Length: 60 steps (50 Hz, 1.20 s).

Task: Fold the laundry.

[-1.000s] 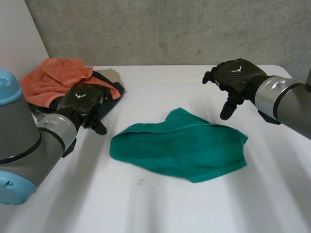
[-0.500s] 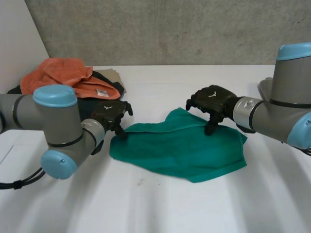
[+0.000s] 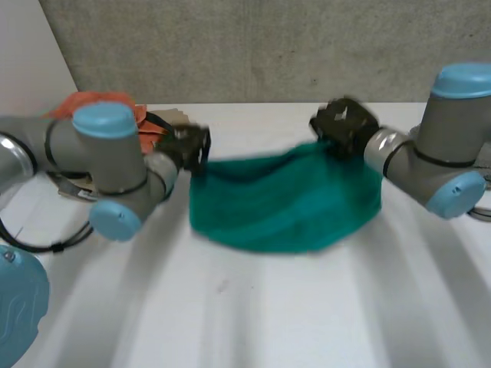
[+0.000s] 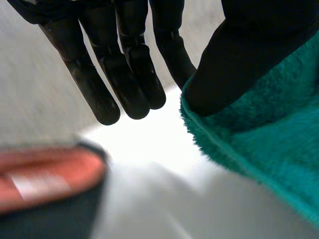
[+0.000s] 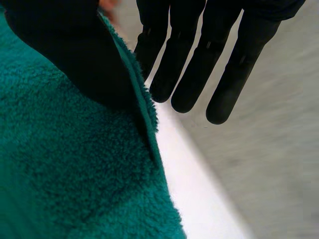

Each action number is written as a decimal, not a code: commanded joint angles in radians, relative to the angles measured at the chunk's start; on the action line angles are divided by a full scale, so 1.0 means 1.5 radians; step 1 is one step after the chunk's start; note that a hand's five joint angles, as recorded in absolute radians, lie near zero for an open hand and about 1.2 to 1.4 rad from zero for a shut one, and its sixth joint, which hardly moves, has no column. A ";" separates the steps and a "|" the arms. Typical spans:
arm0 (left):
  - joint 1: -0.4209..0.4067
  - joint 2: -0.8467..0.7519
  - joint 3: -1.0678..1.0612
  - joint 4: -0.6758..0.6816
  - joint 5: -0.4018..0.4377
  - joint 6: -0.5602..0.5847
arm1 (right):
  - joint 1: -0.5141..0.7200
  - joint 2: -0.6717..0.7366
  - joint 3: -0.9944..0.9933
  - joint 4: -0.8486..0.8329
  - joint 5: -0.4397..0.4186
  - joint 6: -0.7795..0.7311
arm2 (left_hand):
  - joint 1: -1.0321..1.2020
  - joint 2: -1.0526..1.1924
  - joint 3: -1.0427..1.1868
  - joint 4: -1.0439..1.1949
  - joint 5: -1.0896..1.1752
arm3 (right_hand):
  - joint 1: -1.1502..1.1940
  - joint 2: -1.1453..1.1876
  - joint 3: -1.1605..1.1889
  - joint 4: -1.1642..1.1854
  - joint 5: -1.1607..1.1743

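Observation:
A green towel (image 3: pixel 284 203) hangs stretched between my two hands above the white table (image 3: pixel 268 314), its lower edge sagging in a curve. My left hand (image 3: pixel 192 146) holds its left upper corner. In the left wrist view the thumb of that hand (image 4: pixel 124 64) pins the towel's edge (image 4: pixel 259 134) while the fingers stay straight. My right hand (image 3: pixel 345 123) holds the right upper corner. In the right wrist view its thumb clamps the towel (image 5: pixel 75 164) beside the straight fingers (image 5: pixel 194 69).
A pile of laundry with an orange cloth (image 3: pixel 96 101) on top lies at the table's back left, behind my left arm. The orange cloth (image 4: pixel 45 174) lies close beyond the left hand. A grey wall (image 3: pixel 268 46) stands behind the table.
Both hands came down onto the towel's far corners, closed on them and lifted the towel off the table, pulling it taut between them.

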 commanded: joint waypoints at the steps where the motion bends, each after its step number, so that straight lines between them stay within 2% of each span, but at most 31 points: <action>1: -0.010 0.073 0.145 0.153 -0.035 0.022 | 0.030 -0.107 0.035 -0.359 0.114 0.067 | 0.168 0.135 0.138 0.134 0.159 | 0.195 0.148 0.143 0.134 0.168; 2: -0.010 0.094 0.146 0.194 -0.039 0.023 | 0.031 -0.115 0.045 -0.385 0.119 0.070 | 0.168 0.135 0.138 0.134 0.159 | 0.195 0.148 0.143 0.134 0.168; 5: -0.011 0.129 0.139 0.237 -0.037 0.023 | 0.038 -0.143 0.079 -0.447 0.133 0.074 | 0.168 0.135 0.138 0.134 0.159 | 0.195 0.148 0.143 0.134 0.168; 12: -0.012 0.175 0.022 0.218 -0.035 0.028 | 0.041 -0.175 0.147 -0.409 0.129 0.074 | 0.168 0.135 0.138 0.134 0.159 | 0.195 0.148 0.143 0.134 0.168; 16: -0.012 0.193 -0.091 0.210 -0.034 0.031 | 0.041 -0.169 0.207 -0.328 0.118 0.071 | 0.168 0.135 0.138 0.134 0.159 | 0.195 0.148 0.143 0.134 0.168; 21: -0.013 0.204 -0.257 0.207 -0.032 0.034 | 0.048 -0.107 0.272 -0.179 0.099 0.074 | 0.168 0.135 0.138 0.134 0.159 | 0.195 0.148 0.143 0.134 0.168; 25: -0.013 0.208 -0.336 0.198 -0.031 0.035 | 0.073 -0.083 0.285 -0.076 0.103 0.074 | 0.168 0.135 0.138 0.134 0.159 | 0.195 0.148 0.143 0.134 0.168; 26: -0.013 0.212 -0.348 0.193 -0.031 0.035 | 0.075 -0.084 0.285 -0.061 0.102 0.076 | 0.168 0.135 0.138 0.134 0.159 | 0.093 0.046 0.041 0.032 0.066; 27: -0.013 0.219 -0.361 0.189 -0.030 0.035 | 0.075 -0.085 0.285 -0.042 0.100 0.077 | 0.168 0.135 0.138 0.134 0.159 | -0.109 -0.157 -0.162 -0.171 -0.136; 28: -0.013 0.227 -0.370 0.185 -0.029 0.036 | 0.075 -0.086 0.286 -0.018 0.097 0.078 | 0.168 0.135 0.138 0.134 0.159 | -0.541 -0.589 -0.594 -0.603 -0.569; 29: -0.012 0.249 -0.386 0.178 -0.028 0.041 | 0.076 -0.087 0.285 -0.008 0.099 0.077 | 0.168 0.135 0.138 0.134 0.159 | -0.619 -0.667 -0.671 -0.681 -0.646; 31: -0.012 0.269 -0.398 0.172 -0.028 0.051 | 0.074 -0.090 0.282 -0.002 0.100 0.077 | 0.168 0.135 0.138 0.134 0.159 | -0.619 -0.667 -0.671 -0.681 -0.646; 40: -0.030 0.378 -0.435 0.153 -0.028 0.104 | -0.002 -0.216 0.272 0.056 0.104 0.080 | 0.168 0.135 0.138 0.134 0.159 | -0.619 -0.667 -0.671 -0.681 -0.646; 44: -0.041 0.410 -0.434 0.144 -0.028 0.107 | -0.011 -0.217 0.259 0.079 0.103 0.097 | 0.168 0.135 0.138 0.134 0.159 | -0.611 -0.658 -0.663 -0.672 -0.638; 47: -0.045 0.430 -0.432 0.141 -0.028 0.108 | -0.018 -0.205 0.260 0.088 0.103 0.120 | 0.168 0.135 0.138 0.134 0.159 | -0.521 -0.568 -0.573 -0.582 -0.548; 50: -0.046 0.442 -0.426 0.140 -0.028 0.108 | -0.014 -0.188 0.271 0.094 0.100 0.144 | 0.168 0.135 0.138 0.134 0.159 | -0.518 -0.566 -0.571 -0.580 -0.546; 54: -0.049 0.451 -0.416 0.140 -0.028 0.109 | -0.007 -0.165 0.306 0.089 0.083 0.223 | 0.168 0.135 0.138 0.134 0.159 | -0.501 -0.549 -0.553 -0.562 -0.528; 60: -0.063 0.449 -0.403 0.138 -0.028 0.110 | 0.000 -0.123 0.330 0.047 0.042 0.287 | 0.168 0.135 0.138 0.134 0.159 | -0.479 -0.527 -0.532 -0.541 -0.507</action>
